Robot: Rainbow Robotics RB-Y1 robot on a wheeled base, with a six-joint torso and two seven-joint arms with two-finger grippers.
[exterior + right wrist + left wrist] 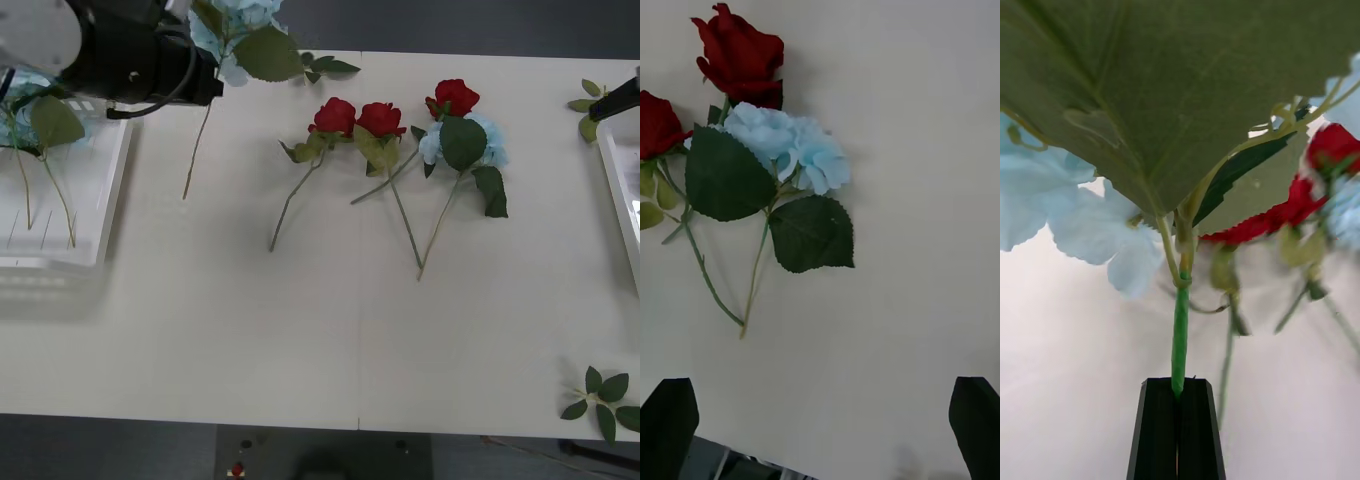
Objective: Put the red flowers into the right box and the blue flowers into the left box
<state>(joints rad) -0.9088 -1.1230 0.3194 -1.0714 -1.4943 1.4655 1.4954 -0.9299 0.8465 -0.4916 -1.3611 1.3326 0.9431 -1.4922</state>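
Left tool [1178, 420] black, flat fingers pinching a fluffy blue flower's [235, 20] thin stem, right tool [820, 420] spread.

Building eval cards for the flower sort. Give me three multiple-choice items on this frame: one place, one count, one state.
1. Where is the left box?
A. at the table's left edge
B. mid-table
C. on the floor

2. How many red flowers lie on the table?
A. one
B. three
C. five

3. What is the left gripper doing?
A. hanging open
B. shut on a blue flower's stem
C. shut on a rose

Answers: 1 A, the slotted basket sits at the left edge in the front view. 2 B, three rose heads lie mid-table. 3 B, the black fingers clamp the held blue flower by its green stem, while the right gripper hangs open by the right box.
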